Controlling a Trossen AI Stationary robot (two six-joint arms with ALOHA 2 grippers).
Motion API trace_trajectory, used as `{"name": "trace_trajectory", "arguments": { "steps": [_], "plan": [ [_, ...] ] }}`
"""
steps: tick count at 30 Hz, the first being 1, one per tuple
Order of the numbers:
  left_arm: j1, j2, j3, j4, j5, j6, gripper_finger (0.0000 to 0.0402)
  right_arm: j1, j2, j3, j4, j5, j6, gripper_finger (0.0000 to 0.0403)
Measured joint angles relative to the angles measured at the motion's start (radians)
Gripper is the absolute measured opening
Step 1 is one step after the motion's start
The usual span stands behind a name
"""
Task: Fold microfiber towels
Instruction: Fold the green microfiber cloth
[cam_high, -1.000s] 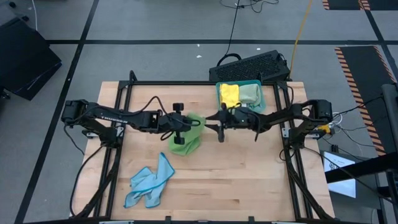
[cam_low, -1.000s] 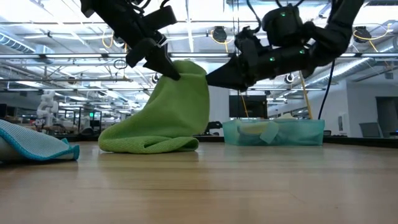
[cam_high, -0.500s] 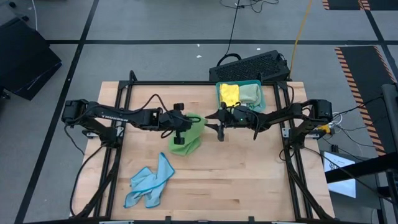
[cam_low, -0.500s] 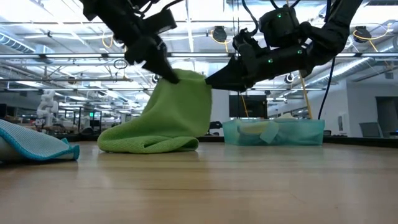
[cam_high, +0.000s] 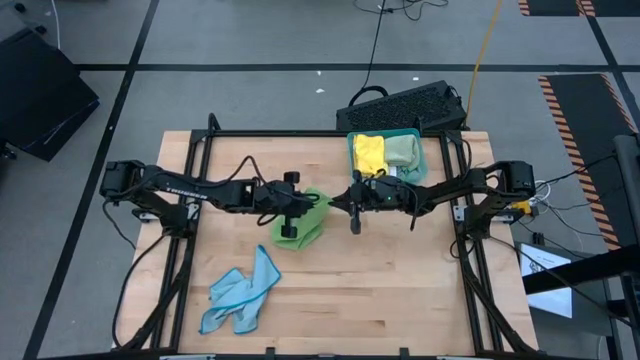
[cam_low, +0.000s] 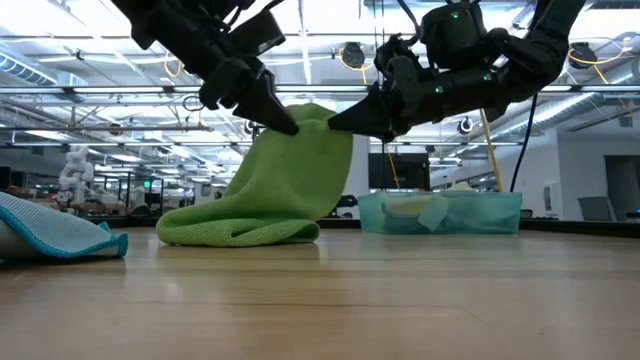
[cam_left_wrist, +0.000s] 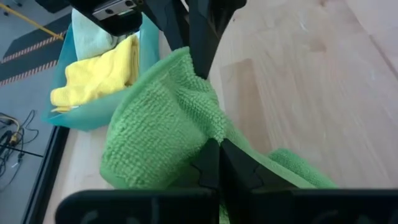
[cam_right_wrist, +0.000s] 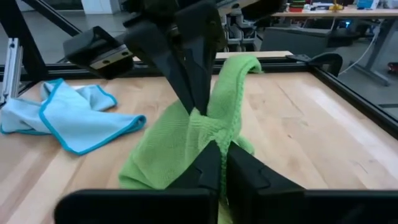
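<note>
Hanging green towel (cam_low: 285, 180) between both hands

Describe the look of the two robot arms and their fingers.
Both arms are black, slim and jointed, with loose black cables looped alongside. The left arm carries pale lettering on one link. Each gripper, left and right, ends in two flat, tapering black fingers.

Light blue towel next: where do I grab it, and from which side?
Judging from its pose: pinch the corner of the light blue towel that points toward the bright green towel, coming straight down. It lies crumpled; that corner lies flat with its darker border showing.
</note>
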Motion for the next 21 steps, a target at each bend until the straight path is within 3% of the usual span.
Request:
{"name": "trace_trajectory", "arguments": {
  "steps": [21],
  "plan": [
    [0.035, 0.000, 0.000, -0.005, -0.016, -0.043, 0.0008, -0.002, 0.000, -0.001, -0.054, 0.038, -0.079, 0.0001]
  ]
}}
